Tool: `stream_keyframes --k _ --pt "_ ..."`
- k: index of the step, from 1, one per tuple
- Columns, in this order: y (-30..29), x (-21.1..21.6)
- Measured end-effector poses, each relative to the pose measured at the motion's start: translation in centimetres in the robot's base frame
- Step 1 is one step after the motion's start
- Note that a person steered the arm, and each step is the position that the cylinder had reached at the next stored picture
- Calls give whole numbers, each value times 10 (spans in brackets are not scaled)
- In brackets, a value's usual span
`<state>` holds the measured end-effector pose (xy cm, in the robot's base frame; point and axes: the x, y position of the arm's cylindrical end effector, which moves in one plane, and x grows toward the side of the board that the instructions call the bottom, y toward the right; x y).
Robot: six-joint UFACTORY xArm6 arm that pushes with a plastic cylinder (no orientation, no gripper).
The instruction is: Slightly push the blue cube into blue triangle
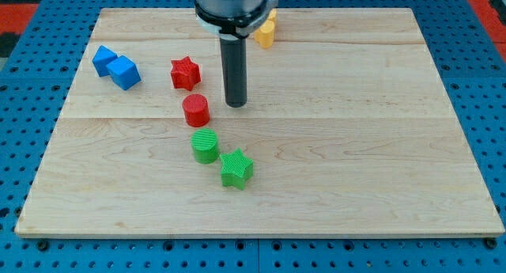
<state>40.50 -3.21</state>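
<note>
The blue cube (124, 72) sits at the board's upper left. Another blue block (103, 60), likely the blue triangle, touches it on its upper-left side. My tip (236, 104) rests on the board near the middle top, well to the right of both blue blocks. It stands just right of the red cylinder (196, 111) and to the lower right of the red star (185, 73).
A green cylinder (205, 147) and a green star (236, 168) lie below my tip. A yellow block (266, 32) sits at the top, partly hidden behind the arm. The wooden board (356, 146) lies on a blue pegboard surface.
</note>
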Motion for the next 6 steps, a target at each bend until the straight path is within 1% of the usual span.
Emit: stream_keyframes --k 1,2,4,5,6 --pt "-25 -7" --pt "-81 -7" --pt "-181 -40" --pt "-183 -73" --pt "-169 -64"
